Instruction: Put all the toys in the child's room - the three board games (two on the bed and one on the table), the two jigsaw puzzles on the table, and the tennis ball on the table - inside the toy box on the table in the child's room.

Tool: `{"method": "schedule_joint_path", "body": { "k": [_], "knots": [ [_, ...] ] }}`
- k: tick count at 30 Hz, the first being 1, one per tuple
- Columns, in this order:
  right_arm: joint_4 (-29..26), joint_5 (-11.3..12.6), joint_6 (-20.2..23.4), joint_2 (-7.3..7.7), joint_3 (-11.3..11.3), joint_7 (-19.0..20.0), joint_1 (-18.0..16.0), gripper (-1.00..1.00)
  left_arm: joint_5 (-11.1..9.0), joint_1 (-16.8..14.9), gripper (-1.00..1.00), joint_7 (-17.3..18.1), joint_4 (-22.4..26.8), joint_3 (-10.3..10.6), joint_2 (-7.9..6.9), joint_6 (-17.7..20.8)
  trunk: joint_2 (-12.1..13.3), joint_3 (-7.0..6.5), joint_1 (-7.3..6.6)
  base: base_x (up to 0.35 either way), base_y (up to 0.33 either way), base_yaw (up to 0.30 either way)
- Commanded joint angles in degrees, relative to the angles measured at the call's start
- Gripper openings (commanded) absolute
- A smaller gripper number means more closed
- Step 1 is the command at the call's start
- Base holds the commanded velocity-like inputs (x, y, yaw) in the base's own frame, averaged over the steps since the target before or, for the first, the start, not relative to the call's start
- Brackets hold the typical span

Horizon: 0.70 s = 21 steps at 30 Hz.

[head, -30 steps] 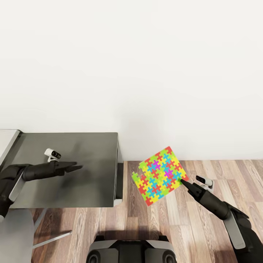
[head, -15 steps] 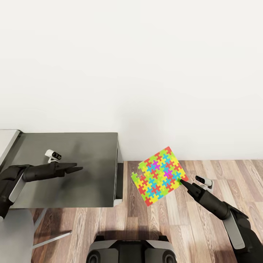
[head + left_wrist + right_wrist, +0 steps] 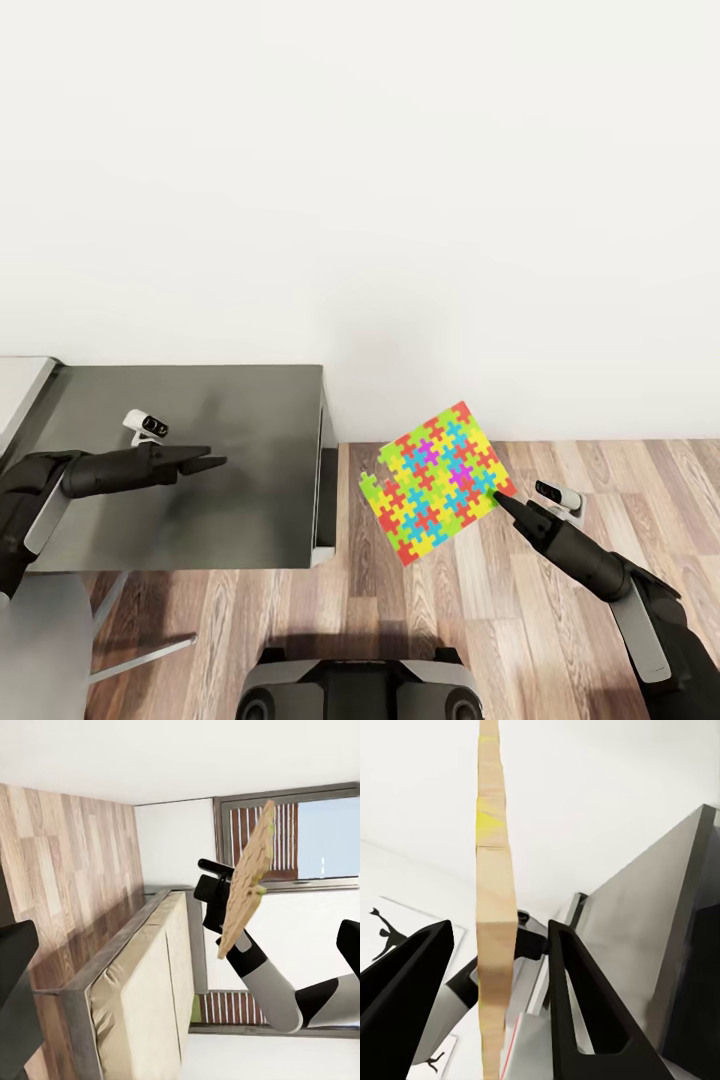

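Where planks (image 3: 560, 620) meet wall (image 3: 360, 200), table (image 3: 200, 470)

Jigsaw puzzle (image 3: 438, 478) in right end effector (image 3: 503, 502), above floor (image 3: 520, 620), right of table (image 3: 190, 460)

Head camera looks down; both wrist cameras share the jigsaw puzzle (image 3: 437, 480) edge-on
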<state>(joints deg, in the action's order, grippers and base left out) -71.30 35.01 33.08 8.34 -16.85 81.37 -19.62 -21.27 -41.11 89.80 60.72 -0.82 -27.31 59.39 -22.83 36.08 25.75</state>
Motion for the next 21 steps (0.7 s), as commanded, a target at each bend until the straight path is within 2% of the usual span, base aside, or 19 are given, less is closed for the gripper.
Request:
{"method": "schedule_joint_path", "body": {
  "k": [1, 21],
  "knots": [
    [-0.1, 0.2, 0.6, 0.01, 0.0, 0.2, 0.0, -1.00, 0.0, 0.0, 1.00, 0.2, 0.0, 0.0, -0.02, 0.6, -0.1, -0.02, 0.03, 0.000, 0.000, 0.000],
    [-0.7, 0.1, 0.6, 0.01, -0.1, 0.6, 0.1, -1.00, 0.0, 0.2, 1.00, 0.2, 0.0, 0.0, -0.05, 0.6, -0.1, -1.90, 0.03, 0.000, 0.000, 0.052]
  ]
}}
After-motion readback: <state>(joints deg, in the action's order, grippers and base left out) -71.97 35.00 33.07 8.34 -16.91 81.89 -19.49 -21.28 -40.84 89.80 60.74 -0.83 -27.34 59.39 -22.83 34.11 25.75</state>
